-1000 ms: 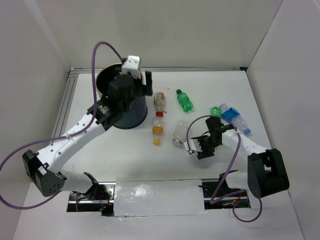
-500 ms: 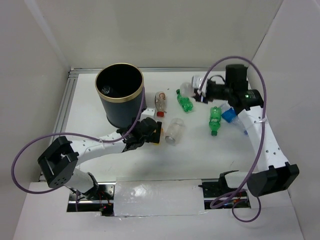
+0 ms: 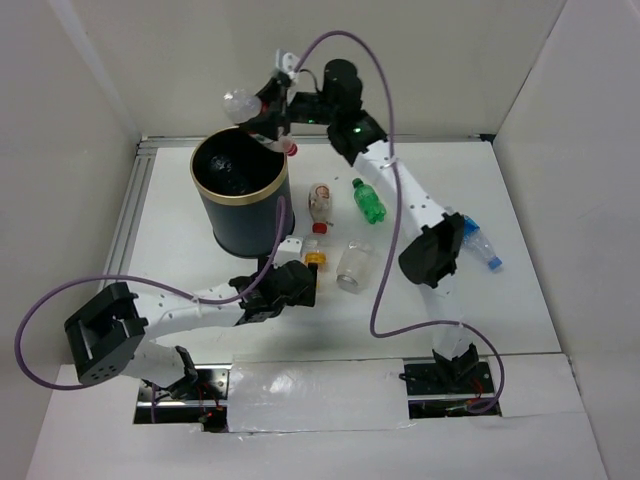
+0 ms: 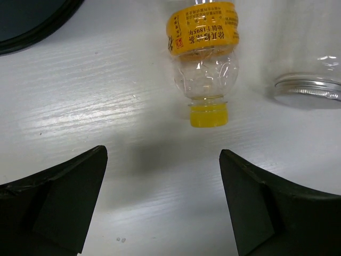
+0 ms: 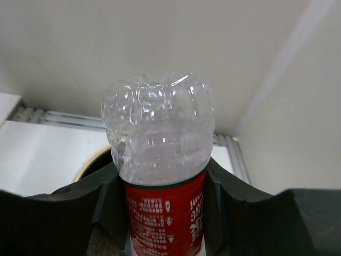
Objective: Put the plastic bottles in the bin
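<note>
Above the bin's [image 3: 203, 192] far rim, the bottle [image 5: 159, 128] is clamped in the right gripper [image 3: 268, 122]. Best to carry it over the middle of the opening before letting go. The left gripper [image 4: 162, 160] gapes wide, low on the table [image 3: 520, 290], just short of the yellow-cap bottle [image 4: 205, 69].

Navy-black bin [image 3: 245, 228] with gold rim — yellow-capped bottle [image 4: 205, 64], red-labelled clear bottle [image 5: 160, 154].

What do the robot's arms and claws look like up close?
The left arm and right arm are slim white tubes linked by chunky black joint housings, each trailing a loose purple cable. The jaws are matte black, wedge-shaped and thick.
</note>
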You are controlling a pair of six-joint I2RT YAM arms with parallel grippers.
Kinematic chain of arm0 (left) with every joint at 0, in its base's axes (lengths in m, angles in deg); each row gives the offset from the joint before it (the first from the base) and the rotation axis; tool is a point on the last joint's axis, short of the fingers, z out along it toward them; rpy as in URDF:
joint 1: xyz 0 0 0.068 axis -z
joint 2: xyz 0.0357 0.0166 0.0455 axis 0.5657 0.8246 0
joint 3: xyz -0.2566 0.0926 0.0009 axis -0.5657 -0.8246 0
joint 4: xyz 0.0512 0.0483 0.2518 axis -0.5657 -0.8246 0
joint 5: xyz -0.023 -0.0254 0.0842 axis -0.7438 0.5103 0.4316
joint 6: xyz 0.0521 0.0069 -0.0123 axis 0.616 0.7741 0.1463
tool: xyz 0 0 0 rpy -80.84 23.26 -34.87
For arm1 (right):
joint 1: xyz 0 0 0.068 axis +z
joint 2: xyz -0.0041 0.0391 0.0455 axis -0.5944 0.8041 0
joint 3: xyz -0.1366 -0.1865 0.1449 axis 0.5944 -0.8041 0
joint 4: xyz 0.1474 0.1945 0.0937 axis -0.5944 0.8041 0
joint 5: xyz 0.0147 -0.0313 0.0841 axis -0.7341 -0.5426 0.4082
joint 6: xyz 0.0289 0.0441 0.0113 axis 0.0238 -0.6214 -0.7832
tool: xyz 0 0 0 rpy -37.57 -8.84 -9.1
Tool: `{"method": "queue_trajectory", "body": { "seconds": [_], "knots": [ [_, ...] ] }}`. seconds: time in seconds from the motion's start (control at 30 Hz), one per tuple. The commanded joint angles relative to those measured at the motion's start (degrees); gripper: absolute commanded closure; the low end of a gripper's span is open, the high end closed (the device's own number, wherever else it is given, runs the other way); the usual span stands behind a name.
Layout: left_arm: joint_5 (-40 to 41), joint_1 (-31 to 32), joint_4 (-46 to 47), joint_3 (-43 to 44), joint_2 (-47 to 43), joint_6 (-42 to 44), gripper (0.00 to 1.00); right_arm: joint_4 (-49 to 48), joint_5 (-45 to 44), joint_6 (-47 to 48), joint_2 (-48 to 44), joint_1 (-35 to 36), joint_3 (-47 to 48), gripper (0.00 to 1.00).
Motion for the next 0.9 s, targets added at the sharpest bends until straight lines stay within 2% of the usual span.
{"method": "queue_trajectory", "body": {
  "seconds": [0.0, 0.1, 0.17, 0.37, 0.43, 0.53, 0.67, 0.7, 0.73, 0.8, 0.83, 0.87],
  "knots": [
    [3.32, 1.11, 0.52, -0.97, -2.97, -3.03, 0.01, -10.37, 1.62, -11.07, 3.86, 4.17, 9.69, 0.72],
    [4.11, 1.72, -0.1, -0.97, -3.59, -3.56, 0.01, -10.38, 0.74, -9.33, 4.49, 7.6, 9.8, 0.71],
    [4.11, 1.72, -0.1, -0.97, -3.59, -3.56, 0.01, -10.9, -0.05, -7.91, 3.96, 9.53, 6.12, 0.7],
    [4.11, 1.72, 2.44, 2.01, 0.36, -1.55, 0.01, -11.69, -2.06, -8.52, 3.96, 11.38, 3.2, 0.66],
    [4.11, 1.19, 3.07, 3.5, 2.9, -1.02, 0.01, -12.57, -3.13, -10.01, 5.71, 11.38, 2.41, 0.45],
    [4.63, 0.67, 3.77, 6.58, 6.51, 0.82, 0.01, -7.84, -5.07, -10.73, 6.95, 9.28, 1.7, 0.0],
    [4.64, -0.65, 4.82, 8.96, 9.24, 2.67, 0.01, -2.48, -11.11, -13.26, 4.93, 4.19, 5.12, 0.0],
    [4.64, -0.65, 5.69, 9.91, 10.73, 3.37, 0.01, -1.25, -17.83, -14.49, 3.88, 2.78, 5.13, 0.0],
    [4.64, -1.26, 6.49, 11.06, 11.52, 3.38, 0.01, 0.42, -20.33, -15.72, 1.35, -0.45, 5.13, 0.0],
    [4.64, -2.06, 6.49, 12.64, 13.54, 3.91, 0.01, 1.92, -17.05, -16.35, -0.86, -5.03, 1.9, 0.0],
    [4.64, -2.76, 6.49, 13.52, 16.08, 4.52, 0.01, 3.32, -15.97, -17.39, -1.83, -9.58, 0.75, 0.0],
    [5.16, -3.37, 5.28, 17.53, 19.5, 4.52, 0.01, 9.16, -14.14, -18.71, -5.58, -13.71, -2.66, 0.05]
  ]
}}
